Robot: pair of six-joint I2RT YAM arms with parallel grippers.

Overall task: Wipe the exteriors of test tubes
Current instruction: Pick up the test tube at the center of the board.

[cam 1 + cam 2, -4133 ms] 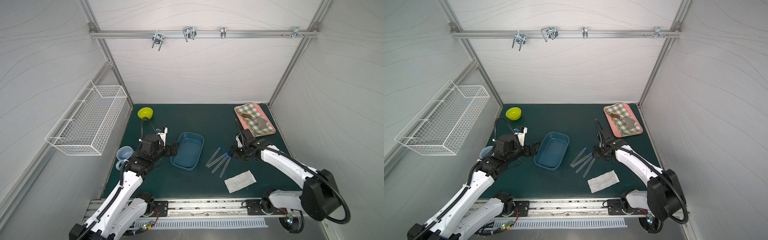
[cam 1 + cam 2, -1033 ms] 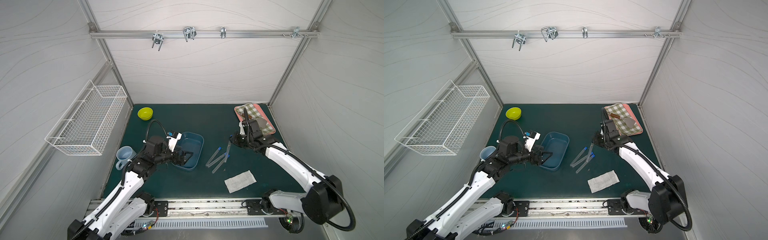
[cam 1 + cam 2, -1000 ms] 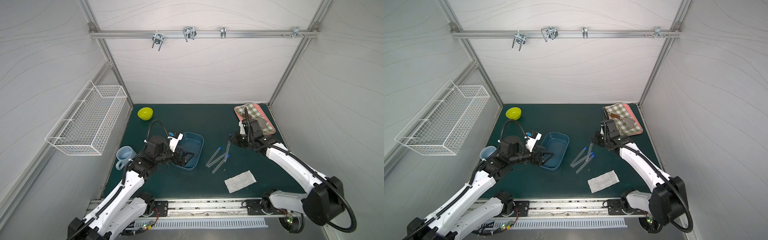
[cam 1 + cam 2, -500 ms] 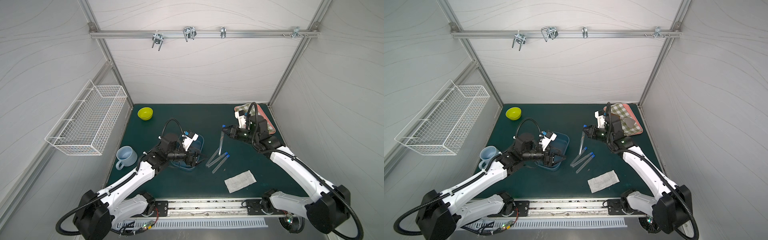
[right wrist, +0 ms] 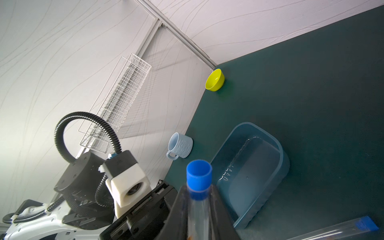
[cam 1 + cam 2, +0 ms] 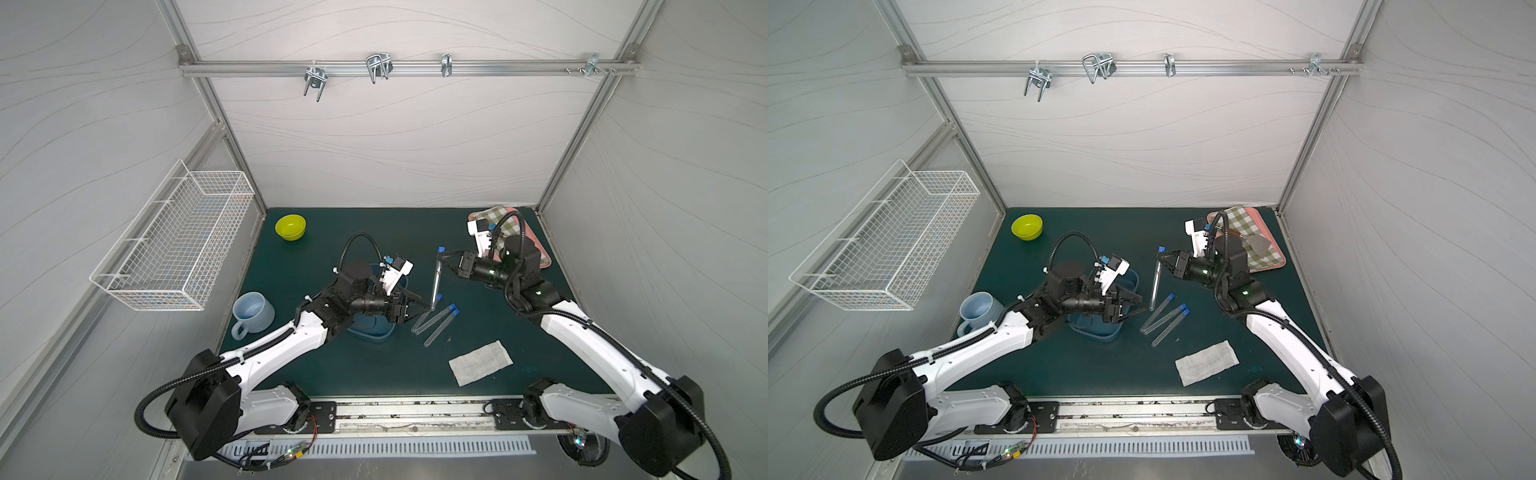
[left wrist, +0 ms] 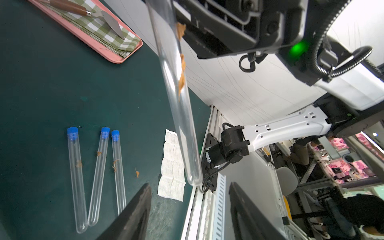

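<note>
My right gripper [image 6: 441, 258] [image 5: 198, 189] is shut on one of the test tubes [image 6: 435, 282] [image 6: 1155, 282] just below its blue cap. This tube hangs upright above the green mat, with brown smears along its side in the left wrist view [image 7: 176, 83]. Its rounded lower end sits between the fingers of my left gripper [image 6: 428, 311] [image 7: 189, 192], which is open, with a gap on both sides. Three more capped test tubes [image 6: 434, 318] [image 6: 1165, 318] [image 7: 97, 170] lie on the mat beside it, each with a brown smear.
A white wipe [image 6: 480, 362] [image 7: 173, 166] lies near the front edge. The blue tray [image 6: 374, 334] [image 5: 279, 149] holds water under my left arm. A pale blue mug [image 6: 252, 311], a yellow bowl [image 6: 290, 226], a pink tray with a checked cloth [image 6: 1262, 249] and a wire basket [image 6: 178, 241] lie further out.
My right gripper has lifted a tube off the mat and turned it upright. My left arm swung from the tray to the tube's lower end, its jaws narrowing.
</note>
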